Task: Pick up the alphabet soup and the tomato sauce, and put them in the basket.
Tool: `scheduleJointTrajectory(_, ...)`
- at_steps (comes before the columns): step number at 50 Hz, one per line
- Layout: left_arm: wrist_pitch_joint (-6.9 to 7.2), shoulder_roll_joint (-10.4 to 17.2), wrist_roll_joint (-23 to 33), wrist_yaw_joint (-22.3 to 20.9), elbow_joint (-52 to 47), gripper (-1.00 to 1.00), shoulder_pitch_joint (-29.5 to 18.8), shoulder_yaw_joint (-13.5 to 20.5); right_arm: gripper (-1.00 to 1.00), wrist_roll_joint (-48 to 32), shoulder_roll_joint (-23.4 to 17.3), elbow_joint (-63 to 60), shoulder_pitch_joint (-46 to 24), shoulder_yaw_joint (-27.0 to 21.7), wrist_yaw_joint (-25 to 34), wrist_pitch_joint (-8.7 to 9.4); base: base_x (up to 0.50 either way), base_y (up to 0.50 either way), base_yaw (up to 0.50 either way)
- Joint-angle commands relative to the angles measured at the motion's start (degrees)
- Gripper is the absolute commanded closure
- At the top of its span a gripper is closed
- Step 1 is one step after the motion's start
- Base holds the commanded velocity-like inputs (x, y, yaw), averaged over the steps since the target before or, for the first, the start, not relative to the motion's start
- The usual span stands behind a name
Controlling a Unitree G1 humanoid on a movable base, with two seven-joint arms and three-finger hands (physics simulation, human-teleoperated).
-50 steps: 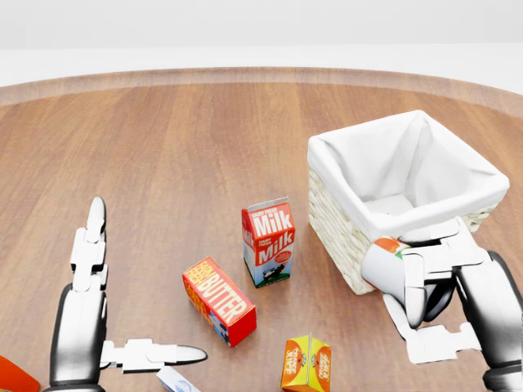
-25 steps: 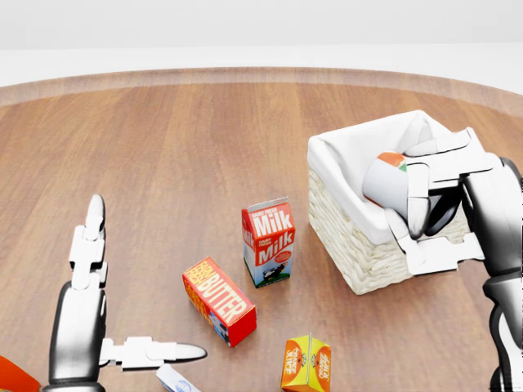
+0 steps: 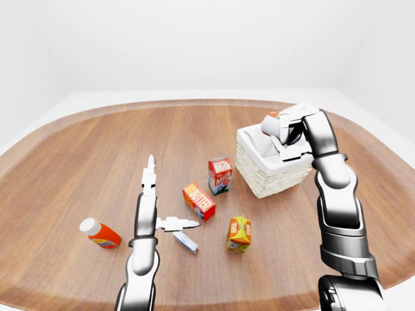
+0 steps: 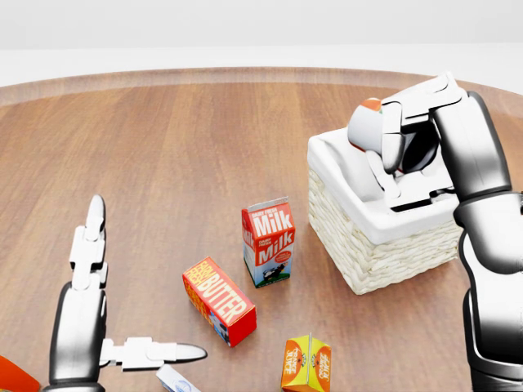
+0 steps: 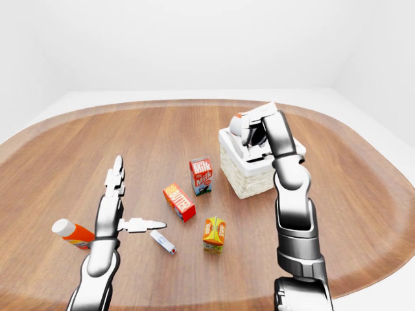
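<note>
- Above the basket [image 4: 384, 245], the right hand [image 4: 400, 135] grips a can [image 4: 365, 124], fingers wrapped round it, clear of the white lining
- Left hand [image 4: 98, 327] hovers over the table [image 4: 180, 139], fingers spread, holding nothing
- Milk carton [image 4: 269, 242], butter box [image 4: 218, 300] and juice carton [image 4: 306, 364] stand left of the basket
- Which can it is: cannot tell

White-lined cream wicker basket [image 4: 384, 253], red/white milk carton [image 4: 268, 242], orange/red butter box [image 4: 219, 300], brown woodgrain table [image 4: 163, 155]

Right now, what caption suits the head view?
Right hand holds a white can above the white-lined wicker basket.
</note>
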Motion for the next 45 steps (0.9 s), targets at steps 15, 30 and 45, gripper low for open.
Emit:
scheduleJointTrajectory(15, 0.0, -0.02, -0.56, 0.08, -0.32, -1.0, 0.58, 0.05, 1.0, -7.99, -0.61, 18.0, -11.34, 3.42, -6.11, -3.23, 0.0, 0.0, 0.0)
scheduleJointTrajectory(30, 0.0, -0.05, -0.77, -0.02, -0.29, -1.0, 0.17, 0.2, 1.0, -13.13, -2.69, 39.67, -19.93, 4.85, -13.83, -9.97, 0.0, 0.0, 0.0)
scheduleJointTrajectory(45, 0.0, -0.1, -1.04, -0.16, -0.89, -1.0, 0.09, 0.25, 1.0, -17.92, -4.99, 61.33, -30.12, 6.58, -22.31, -9.97, 0.0, 0.0, 0.0)
